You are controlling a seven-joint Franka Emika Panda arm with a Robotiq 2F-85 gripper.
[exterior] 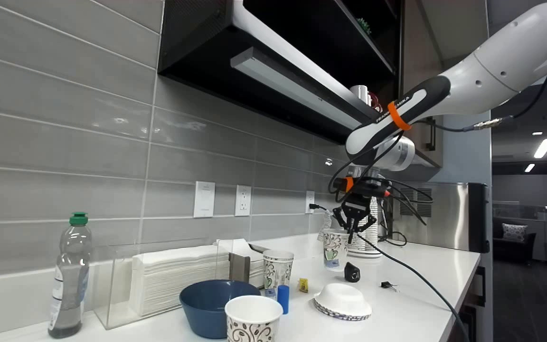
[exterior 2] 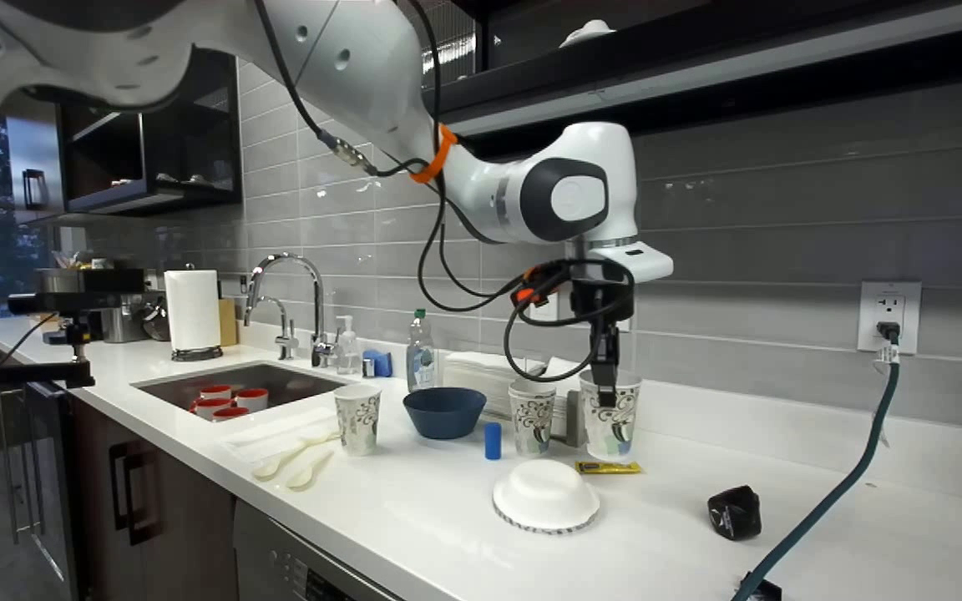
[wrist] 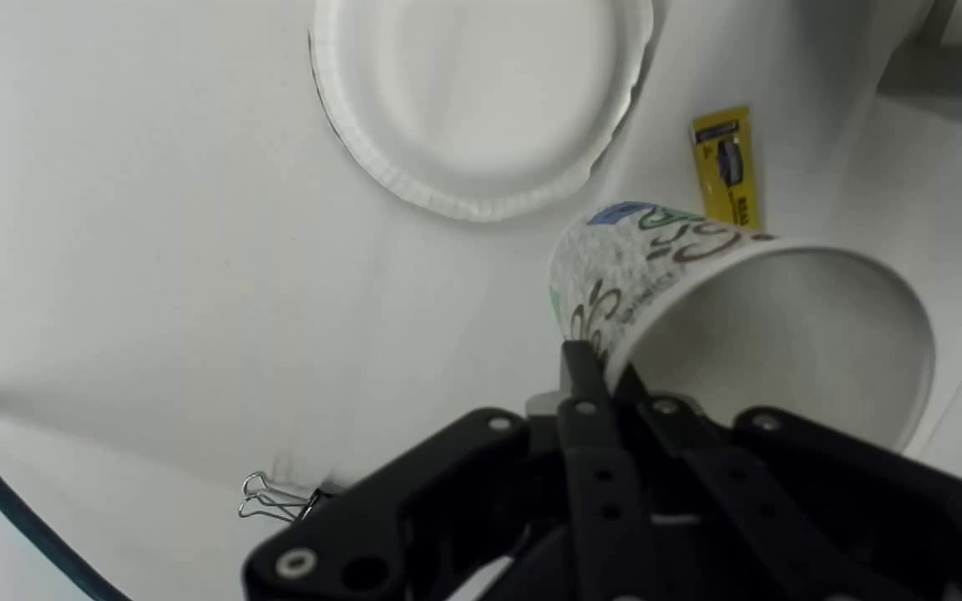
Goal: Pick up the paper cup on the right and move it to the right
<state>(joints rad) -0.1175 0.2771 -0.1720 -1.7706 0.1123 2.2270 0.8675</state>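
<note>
A white paper cup with a rolled rim and swirly print (exterior: 334, 252) is at my gripper in both exterior views (exterior 2: 616, 432). My gripper (exterior: 351, 230) points down and also shows in an exterior view (exterior 2: 606, 392). In the wrist view the gripper (wrist: 606, 371) pinches the cup's wall at the rim, one finger outside and one inside. The cup (wrist: 644, 271) looks tilted there. It appears to hang a little above the counter. Another patterned cup (exterior 2: 531, 421) stands beside it, and a further cup (exterior 2: 357, 421) stands near the sink.
Upturned white paper bowls (exterior 2: 545, 494) and a yellow packet (exterior 2: 608, 467) lie near the held cup. A blue bowl (exterior: 212, 306), blue cylinder (exterior: 283, 298) and napkin holder (exterior: 174, 280) stand nearby. A black packet (exterior 2: 734, 512), binder clip (wrist: 276, 498) and teal cable (exterior 2: 840, 488) are also there.
</note>
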